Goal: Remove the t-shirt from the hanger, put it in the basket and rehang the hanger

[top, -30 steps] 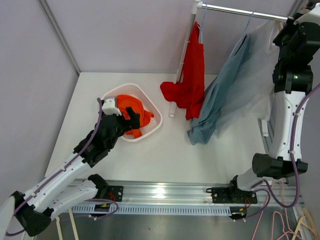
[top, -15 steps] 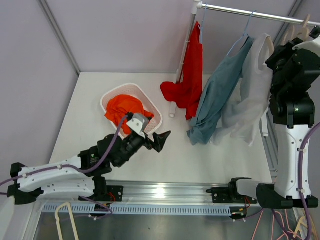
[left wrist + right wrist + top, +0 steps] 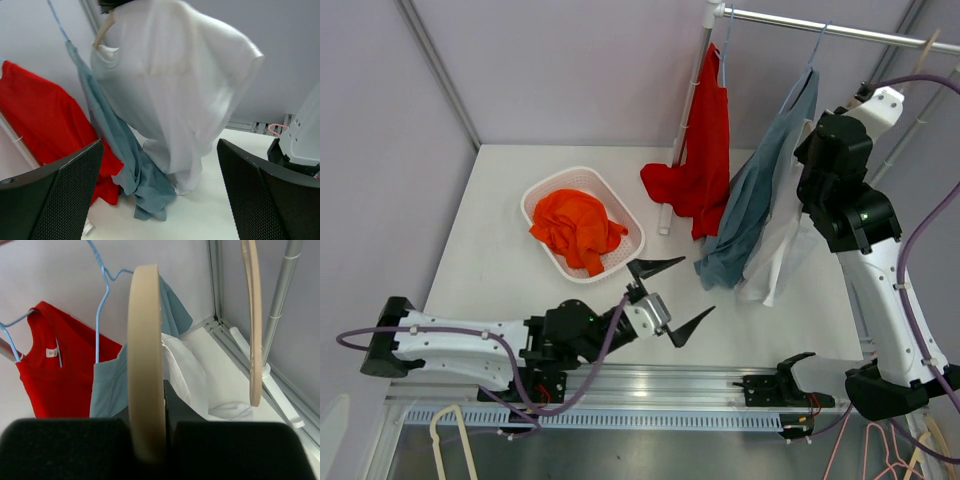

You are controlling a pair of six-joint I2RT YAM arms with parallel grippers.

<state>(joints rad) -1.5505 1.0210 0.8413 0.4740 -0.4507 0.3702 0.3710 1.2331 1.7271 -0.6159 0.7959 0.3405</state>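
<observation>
Your left arm [image 3: 470, 345] lies low and stretched along the near edge of the table [image 3: 470, 250], reaching as far right as the rack's upright pole [image 3: 687, 110], its forearm pointing right. Behind it, left of the pole, a white basket [image 3: 532, 196] holds a crumpled orange garment [image 3: 575, 225]. The left pincer [image 3: 672, 296] hovers above the table in front of the pole's foot with its fingers spread wide and nothing between them. It faces the hanging clothes.

Against the pole hangs a red shirt [image 3: 708, 130], its lower part bunched on the table at the pole's foot. Just right of the pole, a grey-blue shirt [image 3: 760, 195] drops from a blue wire hanger [image 3: 102, 295].

Farther right of the pole, the white t-shirt [image 3: 175, 100] is draped on the wooden hanger [image 3: 145, 365], its hem near the table. Your right arm [image 3: 865, 250] rises from its base at the table's near right corner and bends back toward the pole. Its wrist is raised beside the grey-blue shirt. The right pincer [image 3: 150, 440] is clamped on the wooden hanger, which runs edge-on between the pads. A second wooden hanger [image 3: 252, 325] hangs farthest right of the pole.
</observation>
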